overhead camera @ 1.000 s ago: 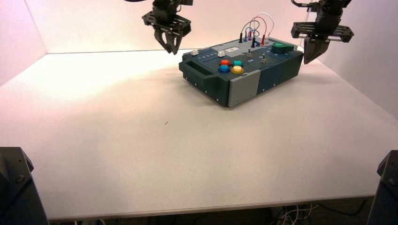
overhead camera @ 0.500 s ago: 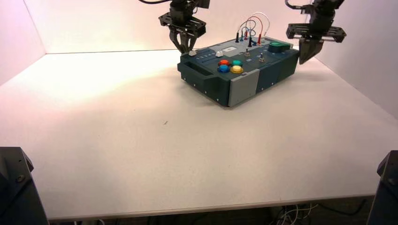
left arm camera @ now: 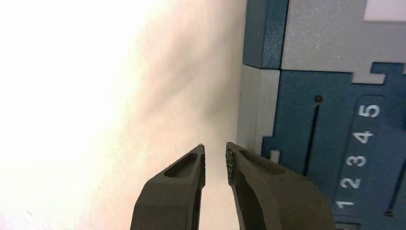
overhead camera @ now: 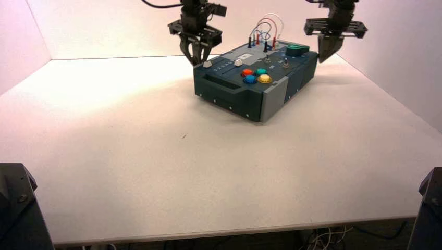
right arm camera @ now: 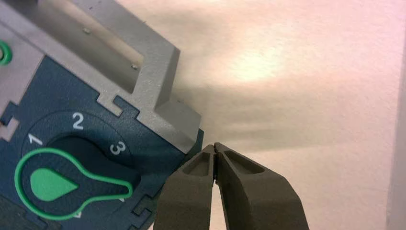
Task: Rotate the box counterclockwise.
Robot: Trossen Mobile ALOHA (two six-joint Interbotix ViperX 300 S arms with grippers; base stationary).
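High view: we find the box [overhead camera: 229, 99] at twelve-to-one o'clock on the counter [overhead camera: 156, 172]; left tool [overhead camera: 198, 63] at its ten o'clock corner, right tool [overhead camera: 320, 61] at two. Only here do we see the looping wires [overhead camera: 267, 22]. Left wrist view adds slider numerals [left arm camera: 356, 160] 1–5 and narrowly parted, empty fingers [left arm camera: 191, 165]; right wrist view, the green knob [right arm camera: 72, 184] and clenched, empty fingers [right arm camera: 198, 167].

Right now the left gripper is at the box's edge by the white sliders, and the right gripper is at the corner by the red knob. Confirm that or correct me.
The knob is wrong: the high view and the right wrist view show a green knob. The right gripper is at that corner of the box, and the left gripper is by the white sliders.
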